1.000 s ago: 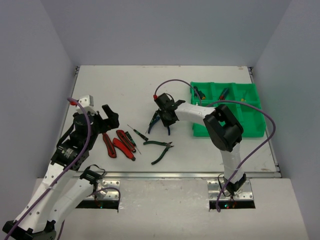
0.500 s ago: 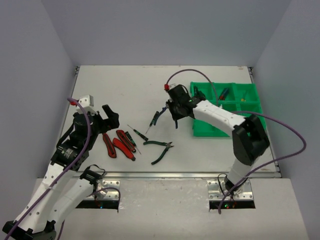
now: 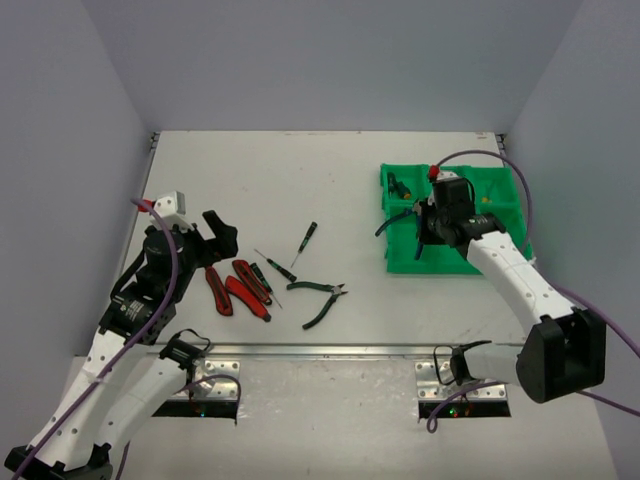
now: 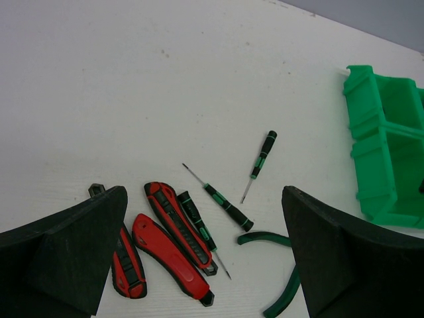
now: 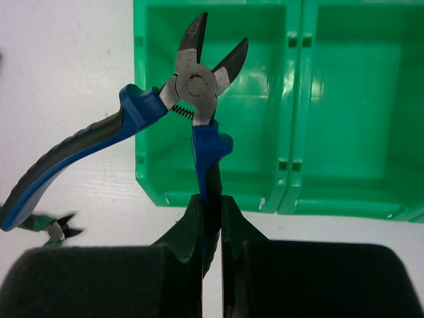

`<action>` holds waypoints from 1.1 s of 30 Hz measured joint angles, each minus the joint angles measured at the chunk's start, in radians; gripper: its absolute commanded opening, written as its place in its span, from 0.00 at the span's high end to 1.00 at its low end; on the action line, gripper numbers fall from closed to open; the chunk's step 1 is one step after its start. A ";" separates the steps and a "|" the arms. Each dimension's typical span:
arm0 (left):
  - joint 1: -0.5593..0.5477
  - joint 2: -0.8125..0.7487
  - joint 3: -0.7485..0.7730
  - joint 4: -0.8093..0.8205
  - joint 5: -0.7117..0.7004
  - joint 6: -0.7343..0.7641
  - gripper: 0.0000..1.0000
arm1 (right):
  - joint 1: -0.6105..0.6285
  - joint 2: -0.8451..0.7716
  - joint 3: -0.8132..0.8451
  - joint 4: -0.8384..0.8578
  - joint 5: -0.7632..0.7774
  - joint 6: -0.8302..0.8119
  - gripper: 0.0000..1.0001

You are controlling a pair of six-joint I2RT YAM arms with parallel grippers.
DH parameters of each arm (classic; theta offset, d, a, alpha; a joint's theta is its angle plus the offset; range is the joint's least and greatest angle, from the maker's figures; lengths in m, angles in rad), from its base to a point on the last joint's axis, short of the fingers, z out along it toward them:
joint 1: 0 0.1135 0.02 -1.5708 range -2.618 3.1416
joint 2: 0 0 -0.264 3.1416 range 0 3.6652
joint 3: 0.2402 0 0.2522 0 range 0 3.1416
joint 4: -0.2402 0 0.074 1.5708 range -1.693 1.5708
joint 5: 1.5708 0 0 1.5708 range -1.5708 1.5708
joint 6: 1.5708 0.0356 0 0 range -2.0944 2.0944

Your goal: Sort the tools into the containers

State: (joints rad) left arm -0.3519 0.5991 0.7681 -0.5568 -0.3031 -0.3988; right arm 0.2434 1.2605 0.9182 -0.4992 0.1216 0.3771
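One handle of the blue pliers (image 5: 199,86) is pinched in the right gripper (image 5: 211,205), whose jaws are nearly closed on it. The tool runs straight ahead from the fingers, so its head hangs over the tray's (image 5: 293,119) near-left compartment (bare, as far as the wrist view shows). The free handle splays left, past the tray wall and over the table (image 5: 66,66). A release probably wants a shift right first. The left gripper (image 3: 208,240) hovers wide open, well apart, above the red cutters (image 3: 240,290).

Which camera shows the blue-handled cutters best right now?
The right wrist view: the blue-handled cutters fill the frame, one handle pinched by the right gripper, over the tray. The top view shows only a small dark shape; the left wrist view misses them.
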 measured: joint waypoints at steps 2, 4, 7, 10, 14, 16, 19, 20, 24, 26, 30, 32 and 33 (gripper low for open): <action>0.000 -0.001 -0.001 0.000 0.000 0.001 0.00 | -0.009 0.000 -0.029 -0.007 -0.031 0.010 1.00; 0.000 -0.003 -0.003 0.000 0.001 0.001 0.00 | -0.016 0.002 -0.054 -0.009 -0.062 0.013 1.00; 0.000 -0.004 -0.003 0.001 0.001 0.001 0.00 | -0.026 0.025 -0.073 -0.012 -0.113 0.014 1.00; 0.000 -0.003 -0.003 0.001 0.002 0.002 0.00 | -0.037 0.068 -0.073 -0.007 -0.150 0.014 1.00; 0.000 -0.004 -0.003 0.001 0.001 0.002 0.00 | -0.042 0.127 -0.073 -0.006 -0.164 0.014 0.97; 0.000 -0.004 -0.003 0.001 0.002 0.002 0.00 | -0.047 0.152 -0.072 -0.005 -0.161 0.014 0.95; 0.000 -0.004 -0.003 0.001 0.002 0.002 0.00 | -0.059 0.175 -0.066 -0.001 -0.156 0.016 0.95; 0.000 -0.003 -0.003 0.001 0.002 0.002 0.00 | -0.064 0.180 -0.063 0.001 -0.153 0.016 0.95; 0.000 -0.003 -0.003 0.001 0.002 0.002 0.00 | -0.075 0.213 -0.037 0.005 -0.148 0.017 1.00; 0.000 -0.003 -0.003 0.001 0.002 0.001 0.00 | -0.078 0.217 -0.033 0.009 -0.148 0.018 0.96; 0.000 -0.003 -0.003 0.001 0.002 0.002 0.00 | -0.080 0.217 -0.032 0.013 -0.147 0.019 0.87; 0.000 -0.001 -0.003 0.001 0.002 0.002 0.00 | -0.085 0.220 -0.026 0.012 -0.148 0.019 0.84; 0.000 0.001 -0.003 0.001 0.002 0.002 0.00 | -0.087 0.225 -0.021 0.012 -0.148 0.019 0.82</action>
State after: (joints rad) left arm -0.3519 0.5998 0.7647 -0.5560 -0.3016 -0.3973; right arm 0.1563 1.4850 0.8974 -0.4870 -0.0263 0.3958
